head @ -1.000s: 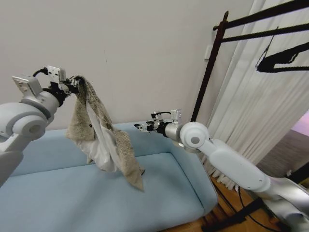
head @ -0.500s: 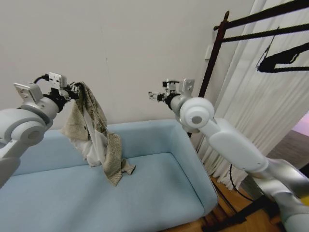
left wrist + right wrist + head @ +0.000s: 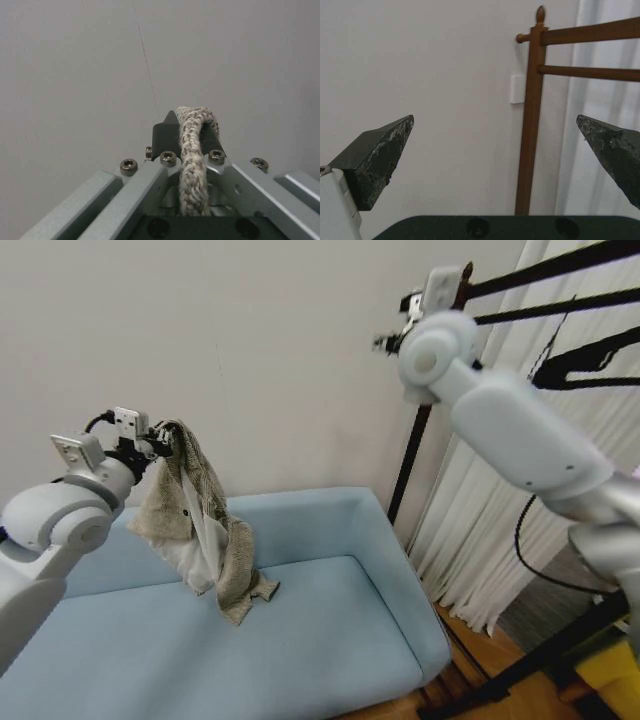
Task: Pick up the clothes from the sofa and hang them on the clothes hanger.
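Note:
A beige knitted garment (image 3: 200, 520) with a white lining hangs from my left gripper (image 3: 160, 440), which is shut on its top edge above the light blue sofa (image 3: 300, 640). The garment's lower end touches the seat. In the left wrist view the knit (image 3: 192, 150) is pinched between the dark fingertips. My right gripper (image 3: 392, 338) is raised high near the top of the dark wooden clothes rack (image 3: 440, 370). In the right wrist view its fingers (image 3: 380, 155) stand wide apart, open, facing the rack's post (image 3: 532, 110) and crossbars.
A plain white wall lies behind the sofa. White curtains (image 3: 540, 490) hang at the right behind the rack, and a black hanger (image 3: 590, 360) hangs on its bar. The rack's feet and a cable lie on the wooden floor (image 3: 500, 680).
My right arm has swung up from sofa-back height to the rack's top. My left gripper has lowered a little with the garment, whose end now rests on the seat.

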Motion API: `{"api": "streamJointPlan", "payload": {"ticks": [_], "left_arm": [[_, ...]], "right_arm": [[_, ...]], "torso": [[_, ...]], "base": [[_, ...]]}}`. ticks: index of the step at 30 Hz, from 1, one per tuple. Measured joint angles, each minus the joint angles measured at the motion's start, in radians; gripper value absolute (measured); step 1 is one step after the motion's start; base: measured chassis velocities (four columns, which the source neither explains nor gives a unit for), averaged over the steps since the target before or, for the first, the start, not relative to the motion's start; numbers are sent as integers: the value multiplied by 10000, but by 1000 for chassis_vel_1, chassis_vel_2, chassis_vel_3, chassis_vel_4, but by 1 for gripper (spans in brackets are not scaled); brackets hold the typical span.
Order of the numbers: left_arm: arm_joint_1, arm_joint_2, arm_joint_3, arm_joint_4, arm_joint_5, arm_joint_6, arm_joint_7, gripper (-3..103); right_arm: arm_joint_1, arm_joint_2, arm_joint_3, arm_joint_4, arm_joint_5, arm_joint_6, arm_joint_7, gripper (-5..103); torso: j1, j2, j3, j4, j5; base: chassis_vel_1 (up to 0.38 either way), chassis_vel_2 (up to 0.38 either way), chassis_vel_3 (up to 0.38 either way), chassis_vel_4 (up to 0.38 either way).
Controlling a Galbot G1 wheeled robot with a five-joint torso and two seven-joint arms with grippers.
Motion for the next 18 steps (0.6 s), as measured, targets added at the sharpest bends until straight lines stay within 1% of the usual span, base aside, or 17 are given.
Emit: {"api": "streamJointPlan", "payload": {"ticks": [1, 3, 5, 6, 8, 10, 11, 13, 14, 15, 16, 18], "left_arm": [[0, 0, 0, 0, 0, 0, 0, 2], [242, -158, -81, -98, 54, -79, 5, 2], [362, -274, -98, -142, 96, -139, 32, 2], [362, -274, -98, -142, 96, -139, 32, 2], [377, -371, -102, -147, 126, -174, 126, 2], [315, -491, -101, -73, 174, -221, 233, 2], [315, -491, -101, -73, 174, -221, 233, 2], [244, -614, -99, 3, 241, -273, 316, 2], [230, -678, -94, 18, 269, -284, 356, 2], [230, -678, -94, 18, 269, -284, 356, 2], [229, -734, -91, 18, 286, -293, 376, 2], [237, -869, -83, 3, 312, -298, 389, 2]], "right_arm": [[0, 0, 0, 0, 0, 0, 0, 100], [566, -145, -520, -143, 402, -143, 466, 100], [996, -535, -1064, -185, 553, -337, 536, 100], [996, -535, -1064, -185, 553, -337, 536, 100], [1438, -990, -1658, -256, 807, -497, 567, 100], [1959, -1537, -2329, -372, 1329, -684, 539, 100], [1959, -1537, -2329, -372, 1329, -684, 539, 100], [2385, -1889, -2888, -607, 1821, -821, 491, 100], [2602, -1980, -3168, -786, 2103, -854, 503, 100], [2602, -1980, -3168, -786, 2103, -854, 503, 100], [2790, -2010, -3398, -963, 2326, -869, 531, 100], [3124, -1914, -3802, -1438, 2714, -921, 566, 100]], "torso": [[0, 0, 0, 0, 0], [-2, 1, -1, 1, -4], [-2, 0, 0, -4, 2], [-2, 0, 0, -4, 2], [-2, 0, 0, -10, 6], [-2, 0, 0, -13, 9], [-2, 0, 0, -13, 9], [-2, 0, -1, -15, 10], [-2, 0, -1, -14, 12], [-2, 0, -1, -14, 12], [-3, 0, -1, -12, 12], [-2, 0, 0, -6, 9]], "base": [[0, 0, 0, 0], [0, 0, 0, 0], [0, 0, 0, 0], [0, 0, 0, 0], [0, 0, 0, 0], [0, 0, 0, 0], [0, 0, 0, 0], [0, 0, 0, 0], [0, 0, 0, 0], [0, 0, 0, 0], [0, 0, 0, 0], [0, 0, 0, 0]]}}
